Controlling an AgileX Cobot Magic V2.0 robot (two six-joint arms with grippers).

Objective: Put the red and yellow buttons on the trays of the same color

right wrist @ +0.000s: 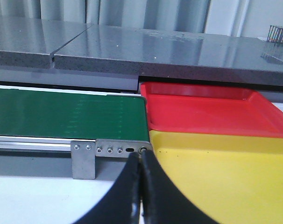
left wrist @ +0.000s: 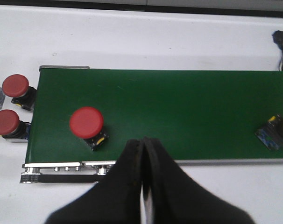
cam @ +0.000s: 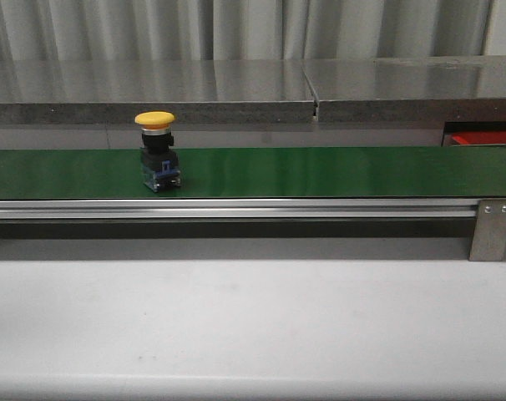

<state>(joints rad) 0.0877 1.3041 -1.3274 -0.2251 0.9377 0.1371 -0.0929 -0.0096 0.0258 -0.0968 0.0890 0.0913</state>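
Yellow button [cam: 156,153] stands upright on the green belt [cam: 320,171], cap up, long axis vertical, blue base toward me. A red button [left wrist: 87,126] sits on the belt too, tilted, cap facing my left camera; two more red buttons [left wrist: 10,105] lie beside the belt's end. No readable writing. My left jaws [left wrist: 143,154] are pressed together, empty; right jaws [right wrist: 141,163] likewise, near the red tray [right wrist: 207,112] and yellow tray [right wrist: 225,172].
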